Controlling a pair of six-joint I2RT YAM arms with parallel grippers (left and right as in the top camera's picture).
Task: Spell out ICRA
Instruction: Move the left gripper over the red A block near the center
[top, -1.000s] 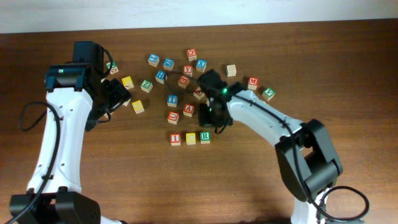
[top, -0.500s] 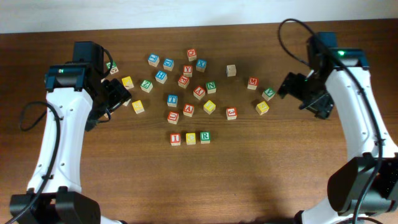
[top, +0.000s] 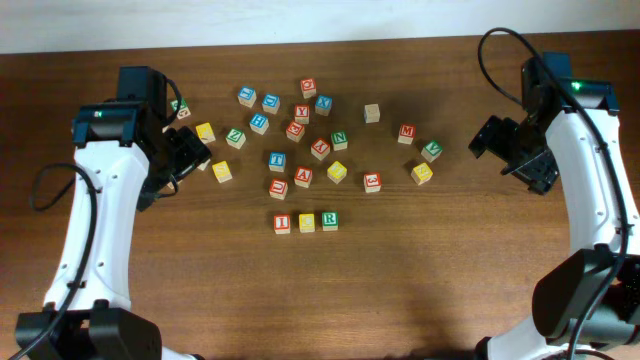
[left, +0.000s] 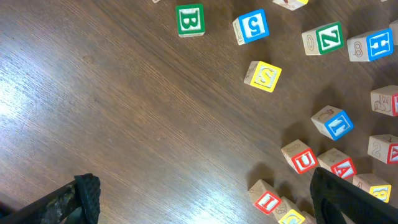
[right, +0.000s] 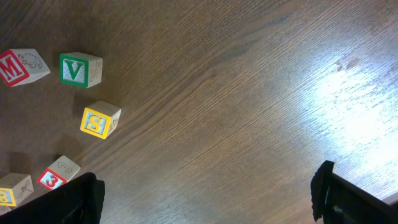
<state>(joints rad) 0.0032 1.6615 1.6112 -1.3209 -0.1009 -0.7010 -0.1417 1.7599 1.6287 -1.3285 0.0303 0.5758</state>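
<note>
Three blocks lie in a row near the table's middle: a red I (top: 282, 223), a yellow C (top: 306, 222) and a green R (top: 329, 220). A red A block (top: 302, 177) lies just above them among loose blocks, next to a red U (top: 278, 188). My left gripper (top: 190, 152) hovers open at the left of the pile, holding nothing. The left wrist view shows the I (left: 267, 198), the C (left: 289, 214) and the A (left: 341, 167) near its right finger. My right gripper (top: 515, 155) is open and empty at the far right, over bare wood (right: 205, 193).
Several loose letter blocks are scattered across the table's upper middle (top: 300, 120). In the right wrist view a red M (right: 18, 65), green V (right: 79, 70), yellow S (right: 99, 120) and red 3 (right: 59, 174) lie at the left. Bare wood lies below the row.
The right arm pulled back from beside the R block at the centre to the far right, and its gripper opened. The left arm has not moved.
</note>
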